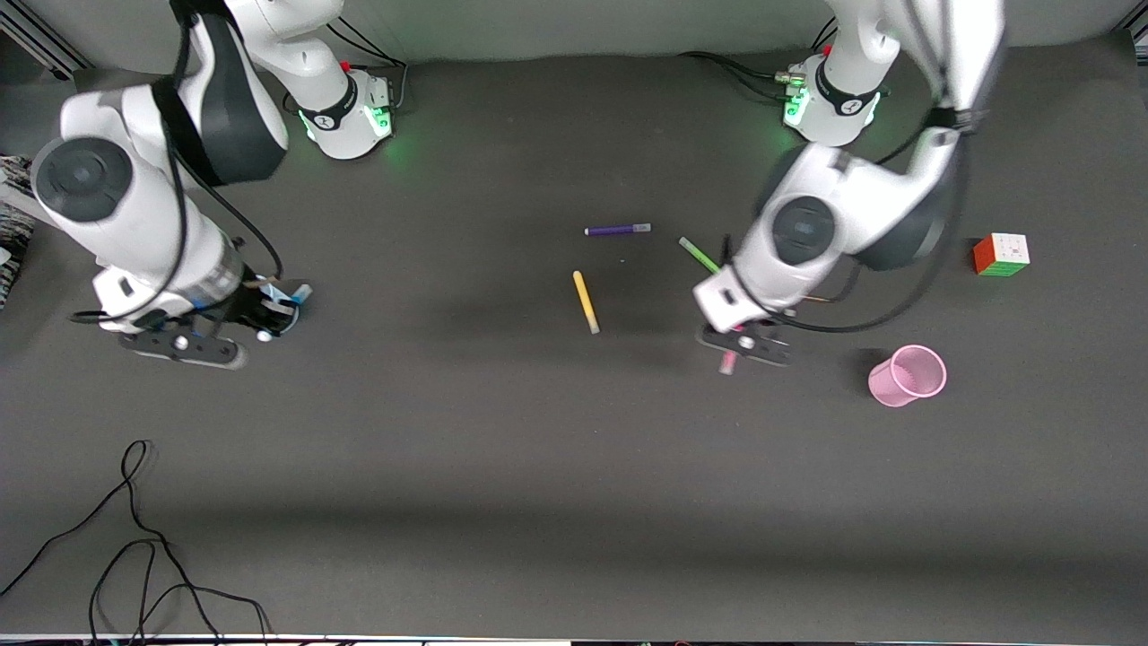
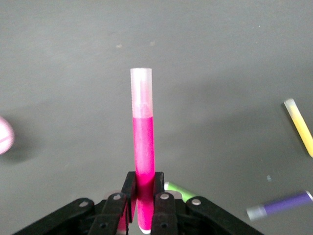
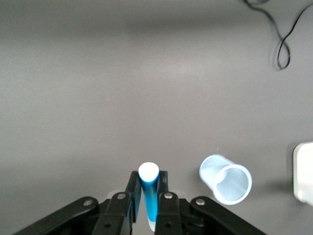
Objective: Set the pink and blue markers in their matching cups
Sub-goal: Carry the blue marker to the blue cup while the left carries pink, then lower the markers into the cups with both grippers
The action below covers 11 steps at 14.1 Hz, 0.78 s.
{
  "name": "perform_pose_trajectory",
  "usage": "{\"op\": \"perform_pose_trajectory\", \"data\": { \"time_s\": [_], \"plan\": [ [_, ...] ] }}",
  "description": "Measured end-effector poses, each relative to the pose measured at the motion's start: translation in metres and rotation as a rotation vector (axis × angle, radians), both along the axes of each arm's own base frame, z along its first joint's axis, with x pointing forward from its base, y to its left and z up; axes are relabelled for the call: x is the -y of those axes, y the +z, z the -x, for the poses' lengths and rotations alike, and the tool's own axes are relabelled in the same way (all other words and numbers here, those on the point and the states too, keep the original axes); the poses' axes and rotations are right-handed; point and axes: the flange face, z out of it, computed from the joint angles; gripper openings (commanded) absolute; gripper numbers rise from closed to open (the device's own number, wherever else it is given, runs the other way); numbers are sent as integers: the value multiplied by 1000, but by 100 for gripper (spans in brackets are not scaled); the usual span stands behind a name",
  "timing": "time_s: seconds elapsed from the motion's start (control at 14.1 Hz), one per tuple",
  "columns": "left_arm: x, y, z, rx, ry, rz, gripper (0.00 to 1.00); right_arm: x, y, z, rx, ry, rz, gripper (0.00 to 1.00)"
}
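Reaching down at the right arm's end of the table, right gripper (image 1: pixel 269 316) clamped on the blue marker (image 3: pixel 148 196), pale blue cup (image 3: pixel 225 179) standing just beside it, black cable (image 1: pixel 134 547) lying nearer the front camera. Lying mid-table: yellow marker (image 1: pixel 586 302), purple marker (image 1: pixel 618 230) farther back, green marker (image 1: pixel 700 256) partly under the left arm. Bending low toward the left arm's end, left gripper (image 1: pixel 744 345) pinching the pink marker (image 2: pixel 143 147) by its lower end, pink cup (image 1: pixel 908 376) near, colour cube (image 1: pixel 1001 255) farther back.
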Motion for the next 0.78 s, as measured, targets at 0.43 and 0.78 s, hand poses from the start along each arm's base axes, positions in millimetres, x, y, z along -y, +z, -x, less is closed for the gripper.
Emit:
{"op": "perform_pose_trajectory", "data": {
  "time_s": [0.43,0.78],
  "plan": [
    [-145,75,-29,-119,175,-11,0,95,-44,73,121,128,-9,0],
    [-246,60,-29,-208,272,-64,0,163,-104,99,202,155,-22,0]
  ]
}}
